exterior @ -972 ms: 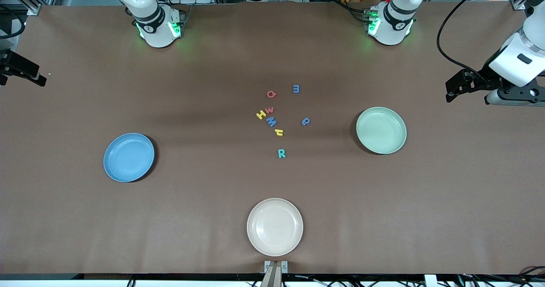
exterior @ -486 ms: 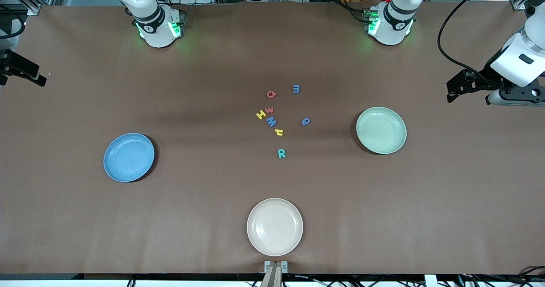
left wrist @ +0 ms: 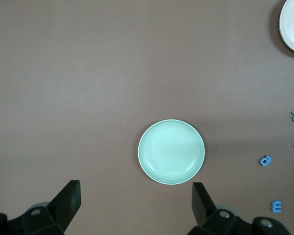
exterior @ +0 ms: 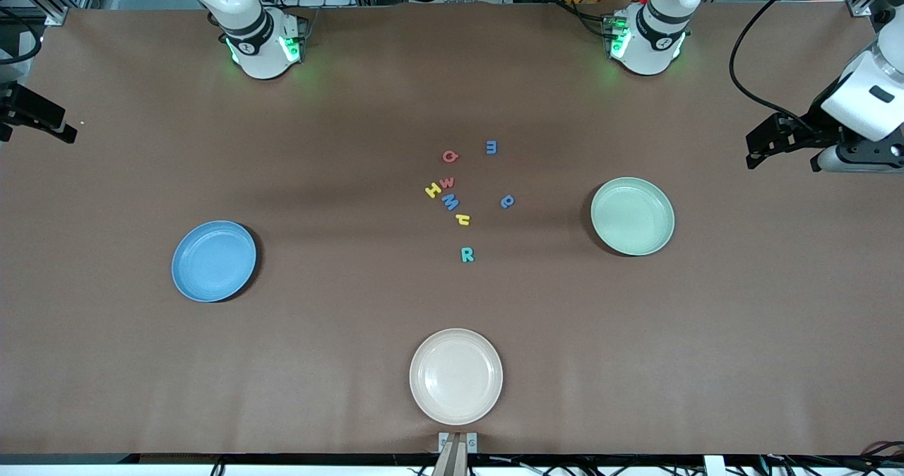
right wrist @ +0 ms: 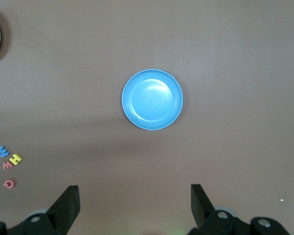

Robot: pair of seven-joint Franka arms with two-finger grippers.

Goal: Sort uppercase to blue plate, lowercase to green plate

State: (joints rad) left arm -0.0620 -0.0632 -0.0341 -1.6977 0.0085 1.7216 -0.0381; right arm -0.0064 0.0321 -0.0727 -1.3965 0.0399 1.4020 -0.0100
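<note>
Eight foam letters lie mid-table: red Q (exterior: 450, 156), yellow H (exterior: 432, 191), blue M (exterior: 450, 202), teal R (exterior: 467, 254), blue m (exterior: 491, 147), red w (exterior: 446, 182), a yellow h-like letter (exterior: 463, 219) and a blue rounded letter (exterior: 507, 201). The blue plate (exterior: 214, 260) is toward the right arm's end, the green plate (exterior: 632, 216) toward the left arm's end; both are empty. My left gripper (left wrist: 136, 196) is open and empty, high beside the green plate (left wrist: 171, 152). My right gripper (right wrist: 134, 198) is open and empty, high beside the blue plate (right wrist: 152, 99).
A cream plate (exterior: 456, 376) sits empty near the table's front edge, nearer to the camera than the letters. The left arm's hand (exterior: 851, 157) hangs at the table's end; only a black part of the right arm's hand (exterior: 35, 116) shows at its end.
The left arm's hand has drifted slightly outward, away from the green plate. The right arm, the letters and the plates have not moved.
</note>
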